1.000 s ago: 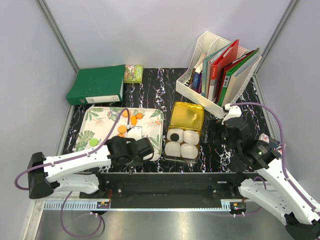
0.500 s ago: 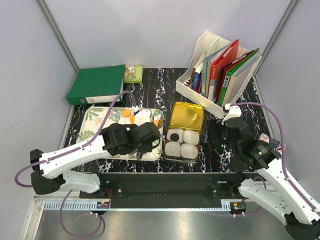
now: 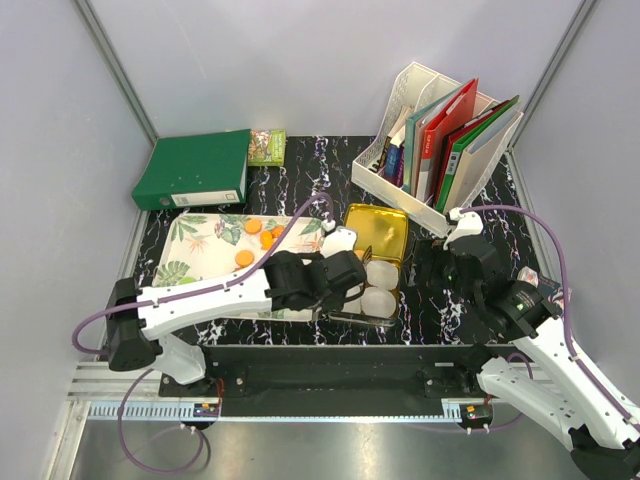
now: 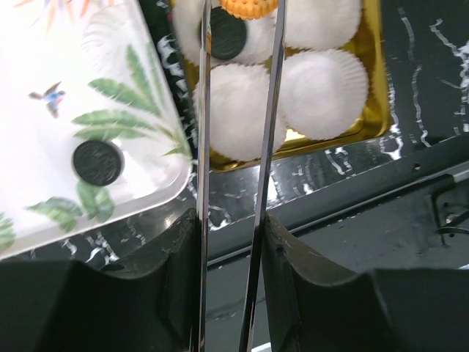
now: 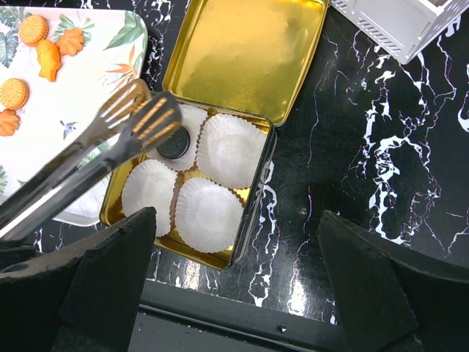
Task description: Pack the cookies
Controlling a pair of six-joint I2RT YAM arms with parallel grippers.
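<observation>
You're mid-transfer. Your left tool (image 4: 231,246) is clamped on the tongs (image 5: 110,139), and the tongs pinch one orange cookie (image 4: 249,6) at their tips, over the tin (image 5: 258,192). The tips hang above the cup at 10 o'clock in the tin, which already holds a black cookie (image 5: 174,144). The other three cups (image 5: 229,150) look empty.

As I judge it, your next move is to slide the tips to an empty cup; the one at 2 o'clock is nearest. Lower until the cookie sits just above the paper, then ease the tongs apart.

More cookies (image 3: 251,228) wait on the tray (image 5: 80,81) at 9 o'clock of the tin, with a second black cookie (image 4: 97,163) near the tray's near corner.

Your right tool (image 5: 236,220) has its fingers wide apart and holds nothing, at 3 o'clock of the tin.

Mind the lid (image 5: 249,51), folded back at 12 o'clock, and the light cups, which could snag on the tongs. The rack (image 3: 440,140) at 1 o'clock and the binder (image 3: 195,170) at 10 o'clock stand on the worktop (image 5: 381,169), well apart from your route.
</observation>
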